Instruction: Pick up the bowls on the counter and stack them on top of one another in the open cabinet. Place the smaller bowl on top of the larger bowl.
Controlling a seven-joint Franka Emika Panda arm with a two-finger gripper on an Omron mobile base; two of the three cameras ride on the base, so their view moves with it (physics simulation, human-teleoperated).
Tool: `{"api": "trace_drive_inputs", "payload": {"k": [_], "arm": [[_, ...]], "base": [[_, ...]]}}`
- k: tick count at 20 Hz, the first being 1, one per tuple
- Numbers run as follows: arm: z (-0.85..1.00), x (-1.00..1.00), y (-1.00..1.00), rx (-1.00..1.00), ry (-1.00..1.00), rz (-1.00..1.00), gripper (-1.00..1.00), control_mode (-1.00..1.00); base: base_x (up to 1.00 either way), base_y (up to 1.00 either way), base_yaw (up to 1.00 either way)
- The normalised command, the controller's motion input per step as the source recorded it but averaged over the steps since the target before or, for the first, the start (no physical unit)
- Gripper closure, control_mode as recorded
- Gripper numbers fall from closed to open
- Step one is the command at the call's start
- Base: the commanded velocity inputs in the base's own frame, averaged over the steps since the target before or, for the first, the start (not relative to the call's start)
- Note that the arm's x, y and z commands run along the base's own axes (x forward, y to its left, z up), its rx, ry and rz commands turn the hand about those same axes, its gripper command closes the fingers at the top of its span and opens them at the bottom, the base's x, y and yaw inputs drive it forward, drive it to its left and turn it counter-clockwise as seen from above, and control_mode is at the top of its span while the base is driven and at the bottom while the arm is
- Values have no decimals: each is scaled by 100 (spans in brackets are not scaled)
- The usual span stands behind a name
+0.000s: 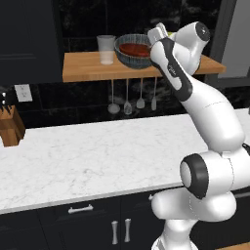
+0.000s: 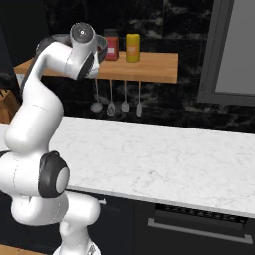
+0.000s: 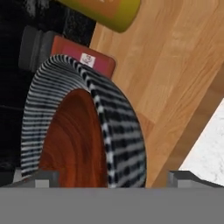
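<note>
The larger bowl [image 1: 126, 58], dark grey and mottled, stands on the open cabinet's wooden shelf [image 1: 85, 67]. The smaller bowl [image 1: 135, 49], reddish-brown, rests inside it. My gripper [image 1: 155, 35] hovers at the bowl's right rim, just above the shelf. In the hand view the gripper [image 3: 114, 178] is open, its fingertips [image 3: 41, 177] far apart at the bottom. The reddish bowl [image 3: 72, 140] and the striped grey rim of the larger bowl [image 3: 120, 131] lie close ahead between them. Nothing is held. The white marble counter [image 1: 97, 151] spreads below the shelf.
A clear glass [image 1: 106, 49] stands left of the bowls. A red can [image 2: 111, 47] and a yellow can [image 2: 132, 47] stand behind them on the shelf [image 2: 154, 67]. Utensils [image 1: 128, 100] hang under the shelf. A knife block [image 1: 10, 128] sits at the counter's left end.
</note>
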Motion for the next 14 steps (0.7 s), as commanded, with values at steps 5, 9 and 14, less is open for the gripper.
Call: {"api": "trace_drive_inputs", "payload": {"k": [5,9,14], "arm": [[0,-76,-2,0,-17,0,-100,-100],[0,-100,-18,1,-8,0,-100,-100],[-2,-100,-19,0,0,0,-100,-100]], "base": [[0,0,0],[0,0,0],[0,0,0]]}}
